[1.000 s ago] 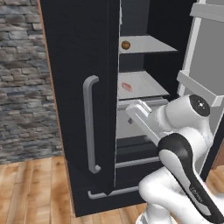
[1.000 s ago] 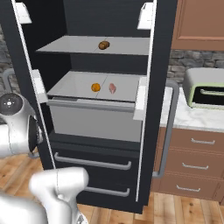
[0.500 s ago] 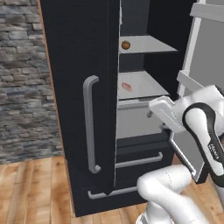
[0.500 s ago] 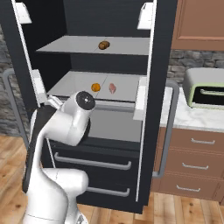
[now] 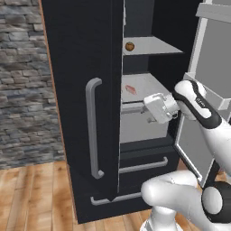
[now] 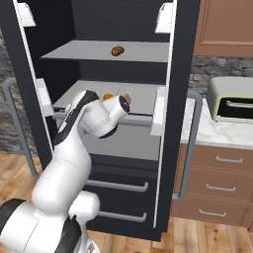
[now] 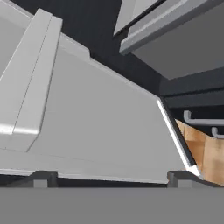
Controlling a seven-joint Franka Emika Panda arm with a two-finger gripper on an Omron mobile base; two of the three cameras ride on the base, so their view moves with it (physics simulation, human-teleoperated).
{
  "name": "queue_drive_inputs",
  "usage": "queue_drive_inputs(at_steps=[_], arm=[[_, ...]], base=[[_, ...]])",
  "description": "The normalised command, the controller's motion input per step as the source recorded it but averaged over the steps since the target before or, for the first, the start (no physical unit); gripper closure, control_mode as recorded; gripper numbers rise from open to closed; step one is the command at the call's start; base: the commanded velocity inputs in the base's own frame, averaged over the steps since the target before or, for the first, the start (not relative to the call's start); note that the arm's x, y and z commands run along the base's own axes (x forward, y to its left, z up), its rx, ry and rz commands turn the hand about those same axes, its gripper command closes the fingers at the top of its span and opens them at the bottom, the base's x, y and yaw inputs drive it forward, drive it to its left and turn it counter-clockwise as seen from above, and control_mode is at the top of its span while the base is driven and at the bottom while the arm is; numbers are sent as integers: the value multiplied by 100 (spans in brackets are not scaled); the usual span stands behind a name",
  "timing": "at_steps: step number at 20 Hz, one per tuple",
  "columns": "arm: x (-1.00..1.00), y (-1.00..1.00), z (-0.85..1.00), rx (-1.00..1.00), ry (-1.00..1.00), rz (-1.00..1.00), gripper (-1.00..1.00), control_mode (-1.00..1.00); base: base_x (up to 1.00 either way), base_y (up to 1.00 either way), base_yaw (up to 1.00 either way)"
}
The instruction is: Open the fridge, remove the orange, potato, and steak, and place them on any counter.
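While standing open, black fridge showing light grey shelves.
Holding jaws spread wide and empty beside the middle shelf; potato lying on the upper shelf, orange and steak lying on the middle shelf, marble counter lying to the right.

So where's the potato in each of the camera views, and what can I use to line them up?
Left base view: the potato sits upper centre, on the upper shelf just right of the open left door's edge.
Right base view: the potato sits upper centre, mid-shelf.
Hand view: no potato; this camera faces a light grey panel.
Shared landmark: the upper shelf of the fridge.
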Motion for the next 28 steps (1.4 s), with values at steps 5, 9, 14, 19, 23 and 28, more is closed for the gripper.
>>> queue_drive_inputs(at_steps=[5, 9, 14, 19, 23, 28], arm=[[100, 72, 10, 1, -1, 20, -100, -100], [97, 78, 0, 0, 0, 17, -100, -100], [32, 100, -6, -3, -6, 25, -100, -100], [-41, 100, -17, -19, -21, 30, -100, -100], [-88, 100, -6, -25, -31, 28, -100, -100], [-40, 86, 0, -9, -23, 6, -100, -100]], base=[[0, 0, 0], [0, 0, 0], [0, 0, 0], [0, 0, 0], [0, 0, 0], [0, 0, 0]])
